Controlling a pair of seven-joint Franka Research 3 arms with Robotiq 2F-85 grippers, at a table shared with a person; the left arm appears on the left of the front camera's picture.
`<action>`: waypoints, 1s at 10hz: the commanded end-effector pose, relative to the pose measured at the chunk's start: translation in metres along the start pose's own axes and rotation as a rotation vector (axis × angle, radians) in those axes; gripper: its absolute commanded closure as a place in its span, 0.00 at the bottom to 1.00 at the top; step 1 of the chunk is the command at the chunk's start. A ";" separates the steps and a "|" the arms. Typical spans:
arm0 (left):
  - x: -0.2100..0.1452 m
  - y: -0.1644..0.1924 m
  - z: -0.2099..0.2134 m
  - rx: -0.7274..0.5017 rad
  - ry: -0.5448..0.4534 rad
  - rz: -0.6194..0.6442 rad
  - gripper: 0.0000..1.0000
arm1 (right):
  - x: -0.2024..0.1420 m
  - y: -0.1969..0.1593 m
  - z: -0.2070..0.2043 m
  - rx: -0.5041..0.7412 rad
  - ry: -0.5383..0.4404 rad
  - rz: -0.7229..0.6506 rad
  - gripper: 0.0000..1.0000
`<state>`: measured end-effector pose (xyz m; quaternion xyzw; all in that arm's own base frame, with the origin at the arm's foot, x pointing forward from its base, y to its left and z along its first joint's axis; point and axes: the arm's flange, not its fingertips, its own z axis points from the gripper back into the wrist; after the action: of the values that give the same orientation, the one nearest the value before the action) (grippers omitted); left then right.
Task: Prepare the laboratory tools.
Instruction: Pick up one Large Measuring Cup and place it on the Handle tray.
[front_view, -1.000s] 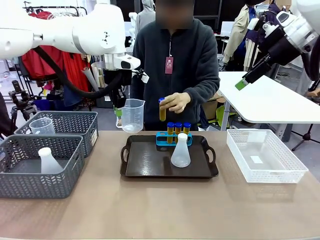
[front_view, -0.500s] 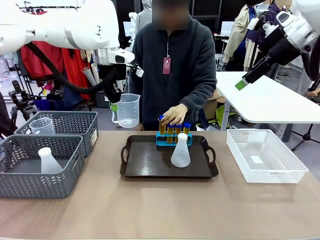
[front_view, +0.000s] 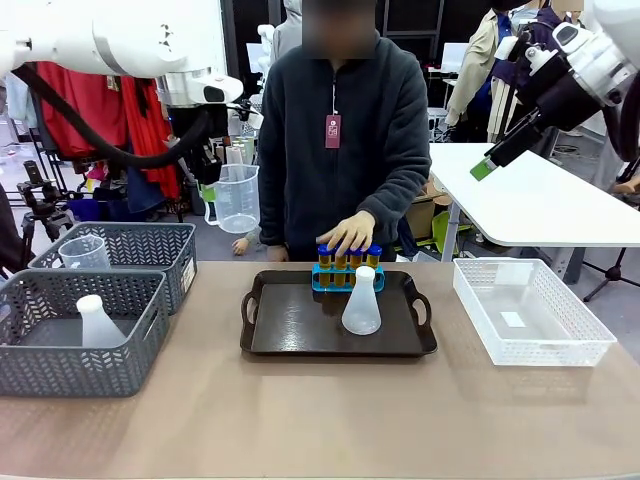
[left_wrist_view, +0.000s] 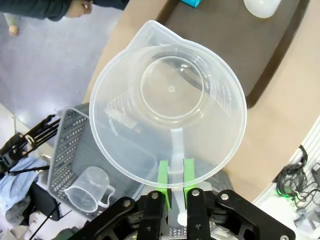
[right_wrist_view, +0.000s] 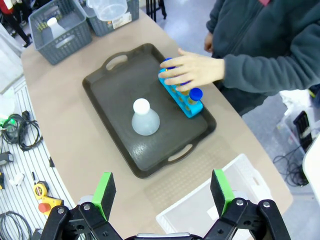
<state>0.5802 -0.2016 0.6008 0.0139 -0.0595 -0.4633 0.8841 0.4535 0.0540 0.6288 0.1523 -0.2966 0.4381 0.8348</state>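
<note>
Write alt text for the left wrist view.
The left gripper clamps the handle of a clear measuring beaker, seen from above. Below lie a dark tray, the tan table and a grey basket holding another beaker.

Tan table (front_view: 300, 410) — bearing four items directly; two grey mesh baskets (front_view: 80, 335) at the left edge, touching one another; a dark handled tray (front_view: 300, 325) at centre toward the far edge; a white mesh bin (front_view: 530, 310) near the right edge.

person's hand (front_view: 350, 232) hiding tube caps (front_view: 372, 250)
</note>
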 end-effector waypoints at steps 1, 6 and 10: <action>-0.006 -0.010 -0.002 0.007 0.007 0.033 1.00 | 0.000 0.000 0.001 0.012 -0.015 0.002 0.00; 0.009 -0.010 -0.011 0.013 0.050 -0.127 1.00 | 0.000 0.000 0.001 0.012 -0.015 0.002 0.00; 0.052 -0.036 -0.063 -0.017 0.057 -0.248 1.00 | 0.000 0.000 0.001 0.012 -0.015 0.002 0.00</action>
<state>0.5837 -0.2630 0.5455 0.0176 -0.0290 -0.5547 0.8313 0.4535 0.0540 0.6288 0.1522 -0.2966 0.4382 0.8348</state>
